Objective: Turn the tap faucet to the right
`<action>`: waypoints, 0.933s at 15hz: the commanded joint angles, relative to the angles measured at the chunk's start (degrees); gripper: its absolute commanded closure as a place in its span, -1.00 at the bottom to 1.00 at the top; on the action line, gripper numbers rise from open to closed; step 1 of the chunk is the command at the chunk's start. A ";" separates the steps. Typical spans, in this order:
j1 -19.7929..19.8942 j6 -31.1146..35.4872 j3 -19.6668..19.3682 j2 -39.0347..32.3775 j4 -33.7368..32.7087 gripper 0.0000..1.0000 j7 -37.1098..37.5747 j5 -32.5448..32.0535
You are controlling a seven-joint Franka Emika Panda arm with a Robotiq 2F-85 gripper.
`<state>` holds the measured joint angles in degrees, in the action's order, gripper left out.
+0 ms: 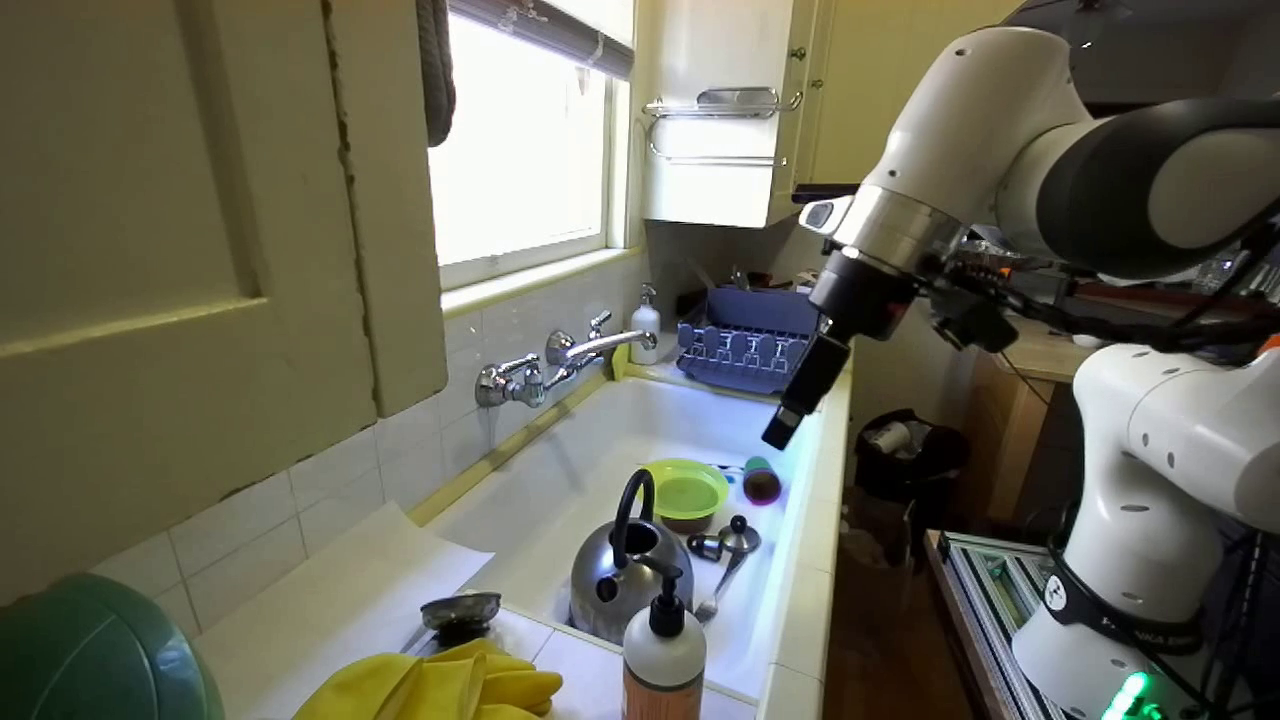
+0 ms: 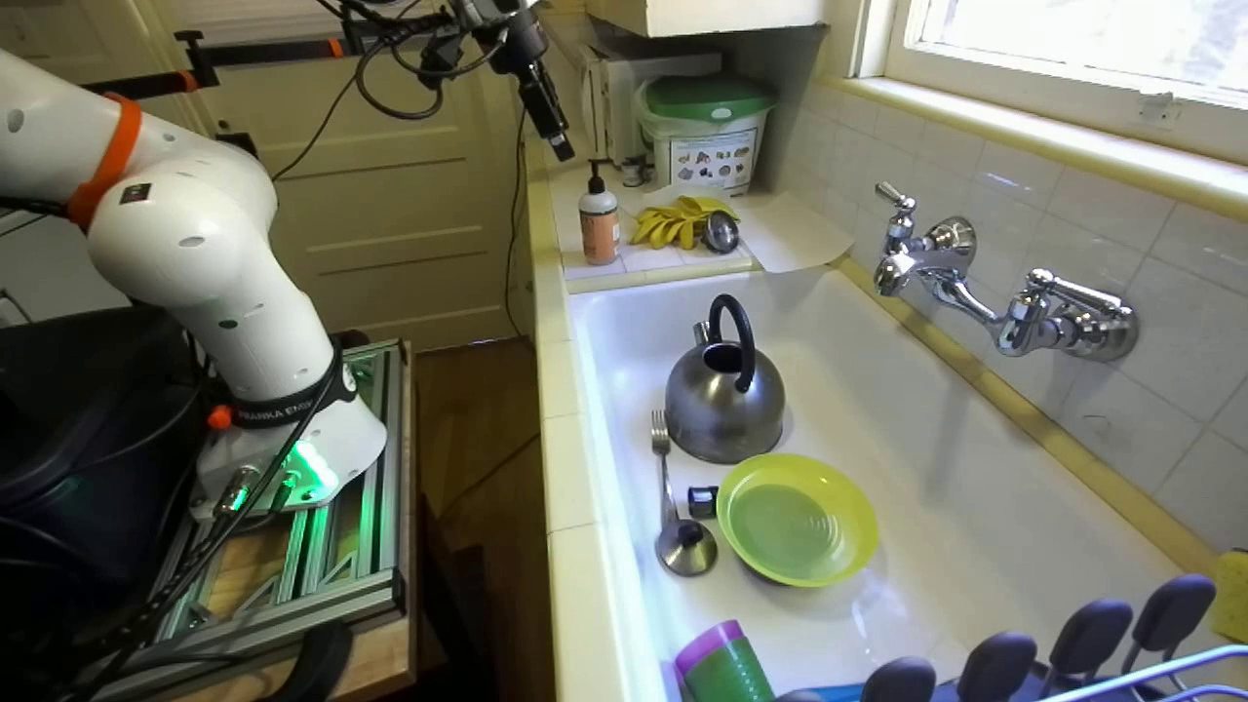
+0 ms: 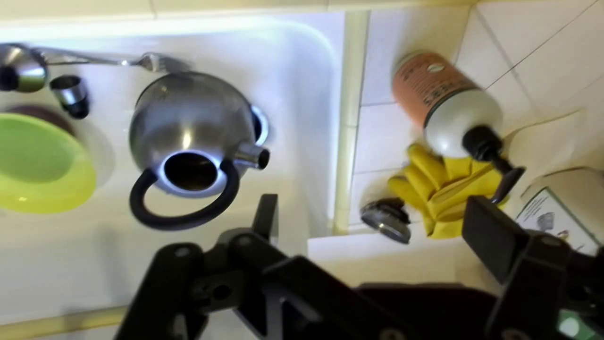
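Sink basin | upright kettle, fork || Tiled counter | pump bottle, yellow gloves, white sheet

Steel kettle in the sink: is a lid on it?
No, the wrist view shows the steel kettle with its round top opening uncovered and dark inside.

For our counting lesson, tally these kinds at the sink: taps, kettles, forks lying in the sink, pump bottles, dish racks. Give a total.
Taps: 1 (chrome tap faucet)
Kettles: 1 (steel kettle)
Forks: 1 (metal fork)
Pump bottles: 2 (orange-labelled bottle, white bottle)
Dish racks: 1 (plastic dish rack)
Total: 6
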<state>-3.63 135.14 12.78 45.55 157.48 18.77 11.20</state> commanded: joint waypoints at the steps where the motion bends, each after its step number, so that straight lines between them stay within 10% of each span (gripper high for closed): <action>1: 8.43 3.65 0.23 -3.24 -3.73 -1.00 2.36 -7.65; 3: 12.83 5.28 -0.40 -5.94 -6.61 -1.00 4.01 -10.27; 4: 14.57 5.89 -0.67 -7.52 -8.02 -0.50 4.61 -11.20; 14: 25.34 21.69 -1.36 -28.20 -20.65 0.92 22.26 -14.55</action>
<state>20.82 153.06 11.90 24.42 140.61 34.65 -2.38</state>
